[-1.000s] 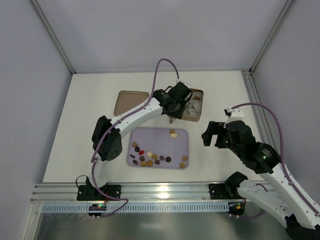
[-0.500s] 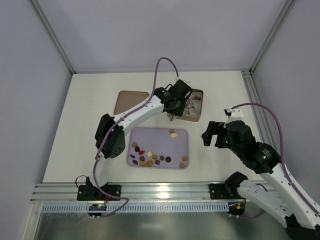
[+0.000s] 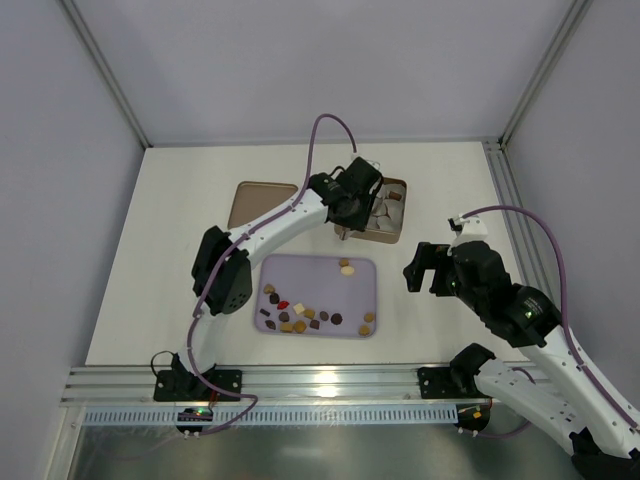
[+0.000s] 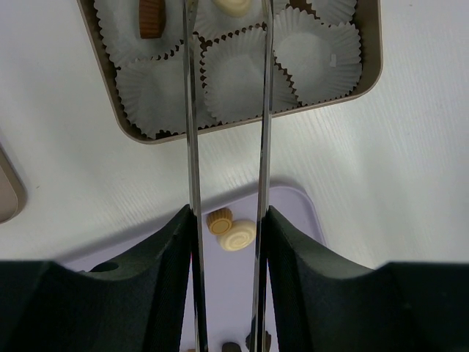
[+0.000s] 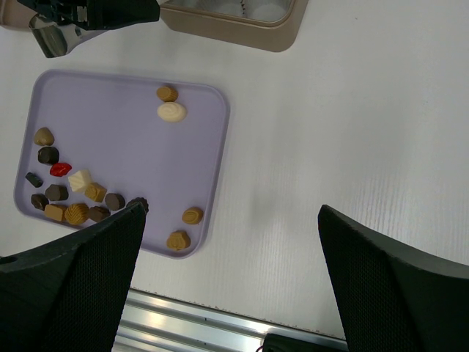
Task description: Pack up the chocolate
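Note:
The chocolate lies on a lilac tray [image 3: 320, 275] [image 5: 132, 147]: a caramel piece [image 4: 219, 219] and a cream swirl [image 4: 237, 235] at its far edge, several more [image 3: 300, 315] [image 5: 73, 194] along the near side. My left gripper [image 3: 360, 205] [image 4: 228, 220] is shut on metal tongs [image 4: 191, 132], whose blades stand apart and reach over the tan box [image 3: 403, 205] [image 4: 370, 66] of white paper cups. A brown piece [image 4: 152, 16] and a cream piece [image 4: 233, 6] sit in cups there. My right gripper [image 3: 428, 272] [image 5: 231, 220] hangs open over bare table, right of the tray.
A flat brown lid [image 3: 262, 205] lies left of the box. Metal rails [image 3: 320, 385] run along the near table edge, and grey walls enclose the white table on three sides.
My left gripper with the tongs has shifted slightly towards the box, and its elbow has swung a little right. The right arm has not moved.

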### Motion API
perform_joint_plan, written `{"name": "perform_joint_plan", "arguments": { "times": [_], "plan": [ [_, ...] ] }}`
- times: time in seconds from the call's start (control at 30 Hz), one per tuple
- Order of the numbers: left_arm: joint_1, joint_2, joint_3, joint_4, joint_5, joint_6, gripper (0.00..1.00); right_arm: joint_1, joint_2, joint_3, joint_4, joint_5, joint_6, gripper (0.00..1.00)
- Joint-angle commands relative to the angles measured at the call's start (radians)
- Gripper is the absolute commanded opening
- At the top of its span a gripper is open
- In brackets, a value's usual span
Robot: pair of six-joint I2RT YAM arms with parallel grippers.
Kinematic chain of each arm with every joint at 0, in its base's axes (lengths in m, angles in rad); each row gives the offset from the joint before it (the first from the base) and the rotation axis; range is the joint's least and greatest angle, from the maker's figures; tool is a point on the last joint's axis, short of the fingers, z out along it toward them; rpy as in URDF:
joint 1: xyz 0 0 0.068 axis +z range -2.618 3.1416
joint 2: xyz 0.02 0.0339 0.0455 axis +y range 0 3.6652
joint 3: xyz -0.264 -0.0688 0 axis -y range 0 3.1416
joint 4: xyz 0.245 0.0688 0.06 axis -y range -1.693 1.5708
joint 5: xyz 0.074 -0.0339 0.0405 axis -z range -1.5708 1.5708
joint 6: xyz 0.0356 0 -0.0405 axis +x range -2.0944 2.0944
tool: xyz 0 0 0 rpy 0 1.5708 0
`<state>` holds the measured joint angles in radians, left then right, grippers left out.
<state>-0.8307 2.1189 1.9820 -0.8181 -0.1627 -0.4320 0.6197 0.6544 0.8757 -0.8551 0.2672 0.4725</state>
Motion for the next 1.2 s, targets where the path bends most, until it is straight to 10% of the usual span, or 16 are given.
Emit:
{"name": "perform_joint_plan", "arguments": {
  "times": [0.0, 0.8, 1.17],
  "plan": [
    [0.004, -0.034, 0.046, 0.037, 0.017, 0.025, 0.42, -0.002, -0.001, 0.022, 0.007, 0.018, -0.015, 1.0],
    [-0.059, -0.672, -0.549, -0.013, 0.078, -0.019, 0.42, -0.003, 0.004, -0.009, 0.053, -0.002, -0.009, 1.0],
    [-0.145, -0.734, -0.724, -0.012, 0.065, -0.065, 0.42, -0.002, 0.04, -0.015, 0.087, -0.031, 0.0, 1.0]
  ]
}}
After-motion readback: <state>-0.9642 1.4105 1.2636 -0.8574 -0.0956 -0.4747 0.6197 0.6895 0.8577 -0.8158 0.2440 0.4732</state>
